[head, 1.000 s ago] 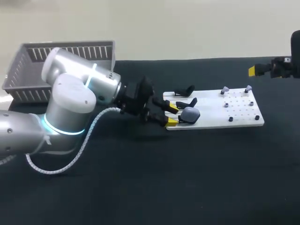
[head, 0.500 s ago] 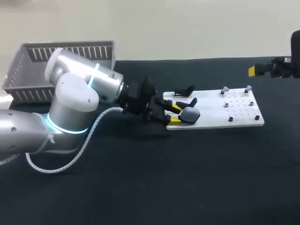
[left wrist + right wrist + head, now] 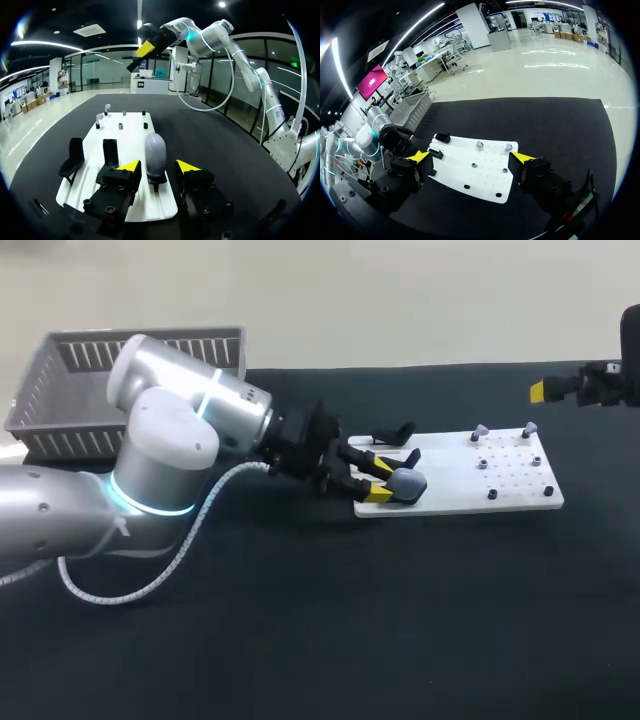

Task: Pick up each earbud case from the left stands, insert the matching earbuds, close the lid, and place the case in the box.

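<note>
Sliding forward, the left arm [image 3: 165,455] brings its spread jaws around the grey earbud case [image 3: 406,483], which stands upright on its stand at the 8 o'clock corner of the white board [image 3: 515,485]. Neither tip seems to touch it yet. Centre the case, squeeze its sides gently, then lift straight off. At 3 o'clock the right jaws hang released.

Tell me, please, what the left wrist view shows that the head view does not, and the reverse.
Only the left wrist view shows a clear gap between one yellow fingertip and the grey case upright on its stand. Only the head view shows the grey slatted box at the far left, behind the left arm. Both show the white board, two empty black stands beside the case, and the right gripper clear of the board.
</note>
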